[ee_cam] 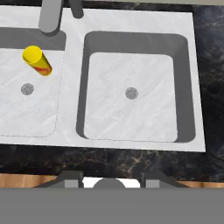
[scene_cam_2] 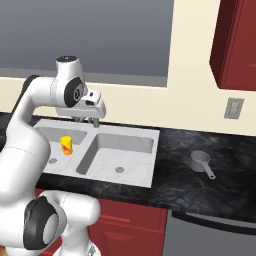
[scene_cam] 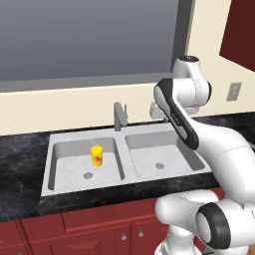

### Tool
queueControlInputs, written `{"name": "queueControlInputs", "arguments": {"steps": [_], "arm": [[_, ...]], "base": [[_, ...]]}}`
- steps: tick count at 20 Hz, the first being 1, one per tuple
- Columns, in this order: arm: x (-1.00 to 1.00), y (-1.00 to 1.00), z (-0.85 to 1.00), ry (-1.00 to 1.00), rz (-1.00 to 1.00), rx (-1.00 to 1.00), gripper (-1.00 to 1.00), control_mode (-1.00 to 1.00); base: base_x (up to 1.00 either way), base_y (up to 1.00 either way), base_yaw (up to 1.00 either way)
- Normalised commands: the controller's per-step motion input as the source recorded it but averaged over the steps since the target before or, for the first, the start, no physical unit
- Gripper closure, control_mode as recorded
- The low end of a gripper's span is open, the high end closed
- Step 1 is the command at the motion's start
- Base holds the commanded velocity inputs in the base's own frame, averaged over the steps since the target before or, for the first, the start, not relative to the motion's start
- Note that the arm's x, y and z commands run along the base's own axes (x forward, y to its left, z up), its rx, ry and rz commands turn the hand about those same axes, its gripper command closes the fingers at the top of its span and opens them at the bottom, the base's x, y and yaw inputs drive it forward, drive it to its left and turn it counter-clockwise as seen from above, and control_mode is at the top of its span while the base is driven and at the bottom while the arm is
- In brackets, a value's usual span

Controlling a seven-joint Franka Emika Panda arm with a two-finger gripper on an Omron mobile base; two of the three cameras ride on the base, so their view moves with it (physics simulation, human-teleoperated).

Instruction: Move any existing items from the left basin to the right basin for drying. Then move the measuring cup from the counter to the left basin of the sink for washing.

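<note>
**A:** Why is the yellow cup [scene_cam: 96, 156] where it is?

**B:** It stands upright on the floor of the left basin [scene_cam: 64, 172], just behind that basin's drain and on the side toward the faucet [scene_cam: 118, 116]. My guess is that it's the item waiting to go across for drying, since the right basin [scene_cam: 172, 149], on the other side of the faucet, holds nothing yet.

**A:** And the arm?

**B:** Raised above the sink [scene_cam_2: 150, 165], with the hand well short of the faucet and well above the cup. It looks like a survey pose from which to start the reach down. Nothing is touched.

**A:** Is the pincer [scene_cam_2: 86, 119] spread or pressed together?

**B:** Spread. From the right base camera the fingers merge with the faucet behind them, but the hand camera shows a clear gap. It is plainly holding nothing.

**A:** Where's the measuring cup [scene_cam_2: 202, 162]?

**B:** On the worktop [scene_cam_2: 210, 185], well away from the faucet, beyond the right basin's outer rim, with its handle pointing toward the worktop's front edge. It stays until the yellow cup has been moved, I'd judge.

**A:** Anything cut off?

**B:** In the hand camera the left basin's outer side runs off the edge and the faucet is cropped at the top.
</note>
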Motion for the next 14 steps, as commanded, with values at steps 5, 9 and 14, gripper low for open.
{"name": "queueControlInputs", "arguments": {"steps": [5,9,14], "arm": [[-0.02,0.09,0.00,0.00,0.00,0.00,-1.00,-1.00],[-0.01,0.32,-0.02,0.00,0.00,-0.02,-1.00,-1.00],[0.00,0.47,-0.05,0.00,0.00,-0.06,-1.00,-1.00]], "base": [[0.00,0.00,0.00],[0.00,0.00,0.00],[0.00,0.00,0.00]]}}
